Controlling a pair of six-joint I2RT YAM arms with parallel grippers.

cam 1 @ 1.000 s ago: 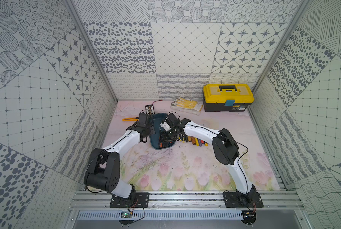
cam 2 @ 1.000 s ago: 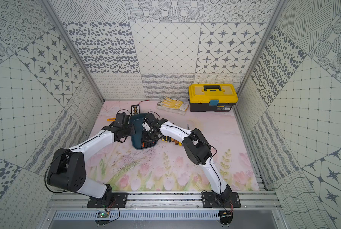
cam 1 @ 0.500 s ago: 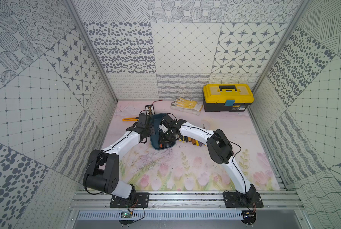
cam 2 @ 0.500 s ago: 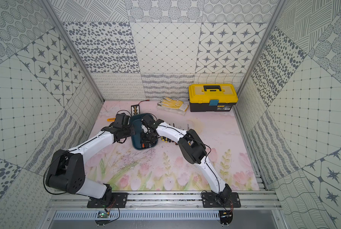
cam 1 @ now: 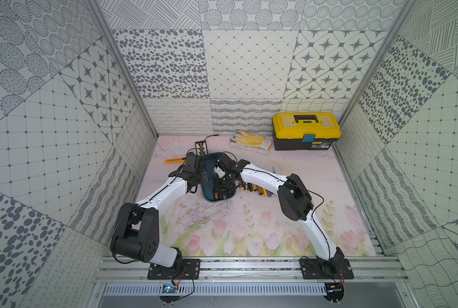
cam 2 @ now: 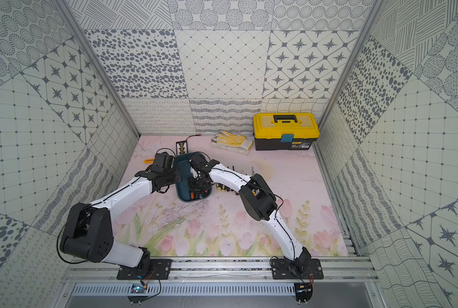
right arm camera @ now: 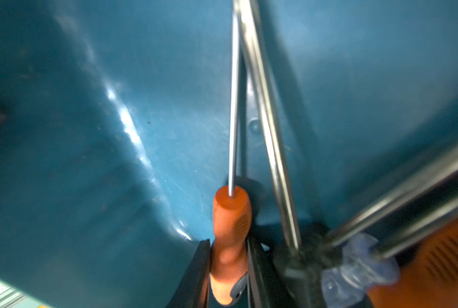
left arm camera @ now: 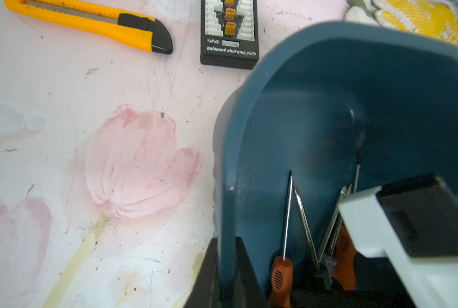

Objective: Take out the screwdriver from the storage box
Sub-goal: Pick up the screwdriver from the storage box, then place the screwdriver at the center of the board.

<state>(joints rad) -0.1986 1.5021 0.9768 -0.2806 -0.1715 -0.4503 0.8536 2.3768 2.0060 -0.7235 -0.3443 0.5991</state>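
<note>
Top views: the teal storage box (right arm camera: 89,133) sits on the counter (cam 1: 249,218), left of middle, its left wall clenched by the left hand (left arm camera: 226,269). The right hand (right arm camera: 229,250) has just squeezed shut on the orange screwdriver (right arm camera: 231,210) inside, so lifting it out looks next.

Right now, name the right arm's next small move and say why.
Probably lift the screwdriver straight up out of the storage box. The right gripper looks closed on its orange handle, and the left gripper is clamped on the box's wall, apparently steadying it. A second shaft crosses close by, so a slow, straight pull seems safest.
</note>
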